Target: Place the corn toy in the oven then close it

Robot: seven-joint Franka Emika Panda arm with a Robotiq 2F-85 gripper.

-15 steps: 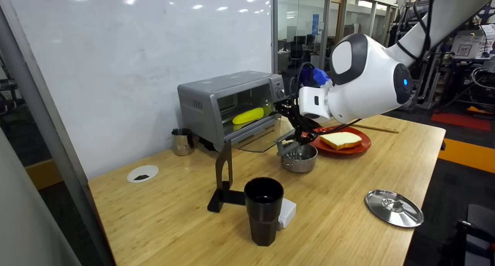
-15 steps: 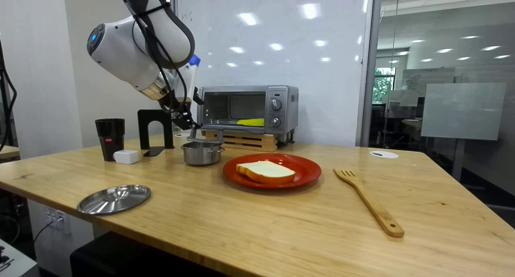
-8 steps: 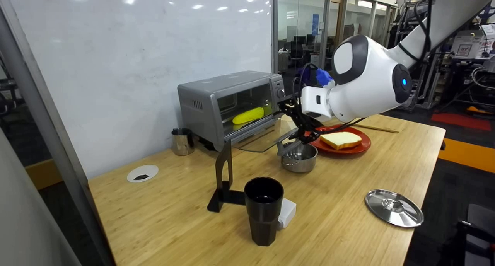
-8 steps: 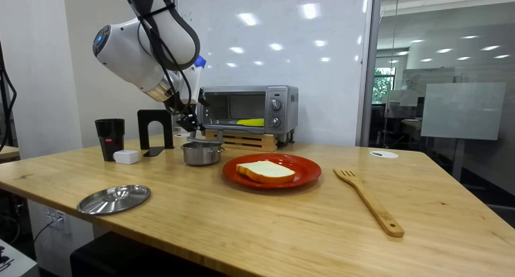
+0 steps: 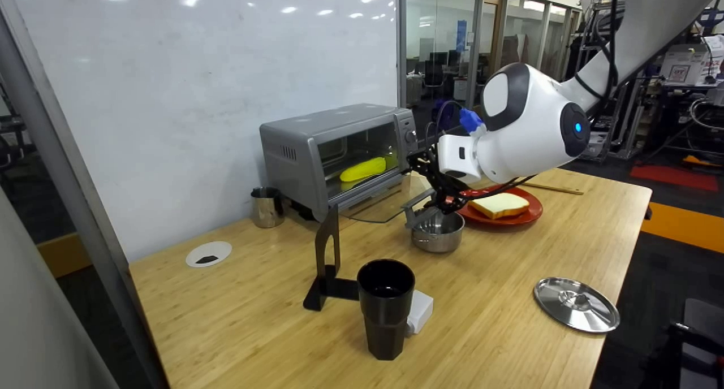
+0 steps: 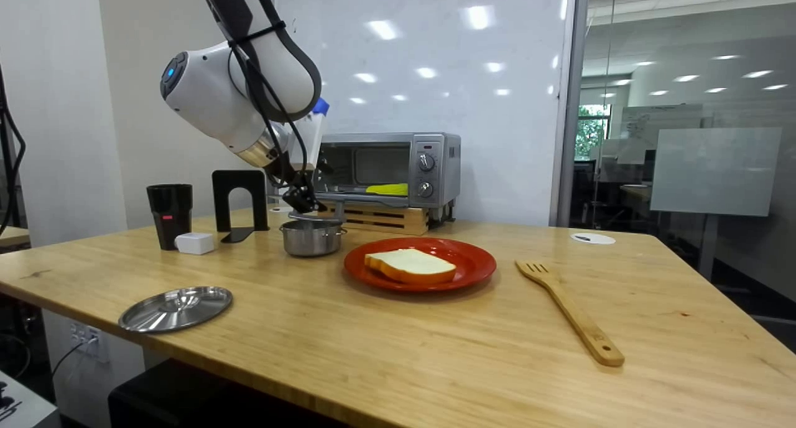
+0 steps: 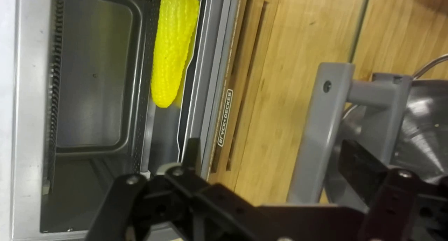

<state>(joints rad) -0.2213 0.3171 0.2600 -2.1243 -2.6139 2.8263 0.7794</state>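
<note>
The claw is gaping empty while the handle of the oven is looking rigid, slick, best taken mid-bar.

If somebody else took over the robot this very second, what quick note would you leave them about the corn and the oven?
Gripper: open, holding nothing, close to the door handle; I can't tell whether they touch.
Corn toy: lying inside the oven, near its front edge.
Oven: open, with that handle low over the metal pot.
Done: the corn is in.
Left: close the oven. Probably bring the handle up from here, watching the pot, which sits close enough that it might get bumped.
</note>
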